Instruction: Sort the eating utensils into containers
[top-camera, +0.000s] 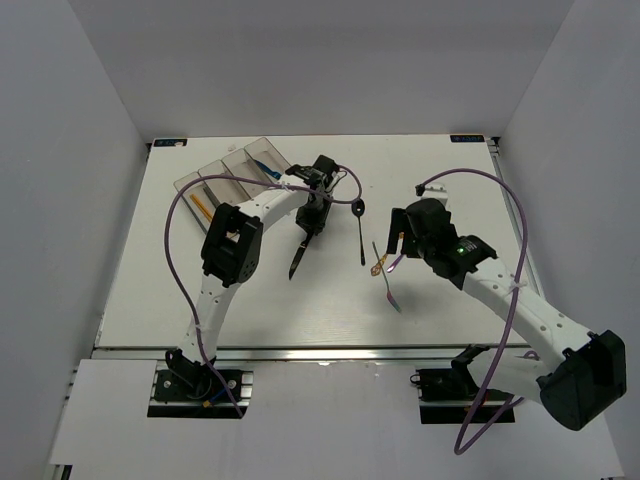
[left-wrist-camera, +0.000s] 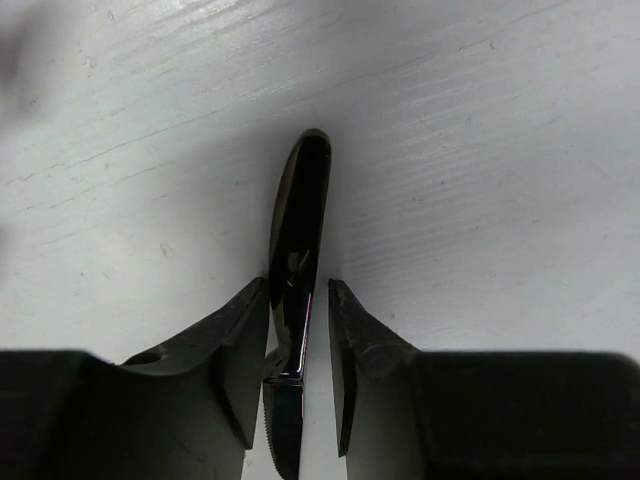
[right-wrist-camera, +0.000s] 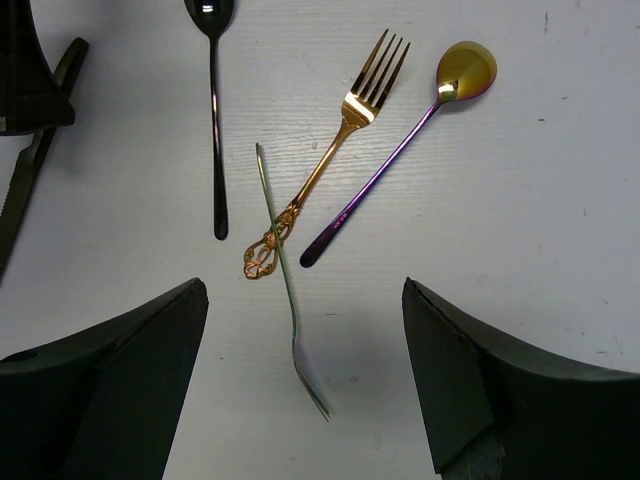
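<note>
The black knife (top-camera: 299, 257) lies on the white table, its handle between the fingers of my left gripper (top-camera: 311, 226). In the left wrist view the left finger touches the knife (left-wrist-camera: 298, 220) and a thin gap shows at the right finger; the gripper (left-wrist-camera: 298, 290) is nearly closed. My right gripper (top-camera: 392, 256) hangs wide open and empty (right-wrist-camera: 305, 290) over a silvery fork (right-wrist-camera: 310, 380), a gold fork (right-wrist-camera: 350, 110) and a purple-gold spoon (right-wrist-camera: 465, 70). A black spoon (right-wrist-camera: 212, 100) lies beside them. The containers (top-camera: 215, 180) stand at the back left.
A blue knife (top-camera: 265, 167) lies in the rightmost bin and a yellow-wood chopstick (top-camera: 201, 206) in a bin further left. Purple cables loop over both arms. Grey walls close the table on three sides.
</note>
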